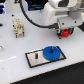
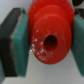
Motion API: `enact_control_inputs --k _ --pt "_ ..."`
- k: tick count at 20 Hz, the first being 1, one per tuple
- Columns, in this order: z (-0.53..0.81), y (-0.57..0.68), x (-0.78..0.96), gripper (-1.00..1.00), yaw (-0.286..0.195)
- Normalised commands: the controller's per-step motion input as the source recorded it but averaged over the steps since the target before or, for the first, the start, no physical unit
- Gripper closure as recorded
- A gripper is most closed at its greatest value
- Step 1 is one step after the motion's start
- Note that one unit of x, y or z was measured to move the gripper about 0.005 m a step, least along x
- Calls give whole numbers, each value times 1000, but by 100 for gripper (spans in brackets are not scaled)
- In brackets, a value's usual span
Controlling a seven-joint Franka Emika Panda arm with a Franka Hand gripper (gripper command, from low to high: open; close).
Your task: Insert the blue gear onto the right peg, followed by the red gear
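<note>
The blue gear [image 1: 51,52] lies flat on the white plate with a black border [image 1: 35,59], at the plate's end toward the exterior view's right; the right peg sticks up through its centre. A thin dark post [image 1: 37,54] stands on the plate's other half. The red gear [image 1: 64,33] hangs above and to the exterior view's right of the plate, held in my gripper [image 1: 64,33]. In the wrist view the red gear [image 2: 48,33] fills the frame, its centre hole showing, squeezed between the two teal pads [image 2: 16,36] of my gripper [image 2: 48,35], which is shut on it.
A beige block-like fixture [image 1: 18,27] stands on the white table [image 1: 20,72] at the exterior view's left. A black cable [image 1: 31,20] loops behind it. Blue panels sit along the back.
</note>
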Motion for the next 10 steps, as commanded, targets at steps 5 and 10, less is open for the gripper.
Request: enact_control_inputs --k 5,10 --pt "510 -43 106 100 0" --pt "642 -78 326 100 0"
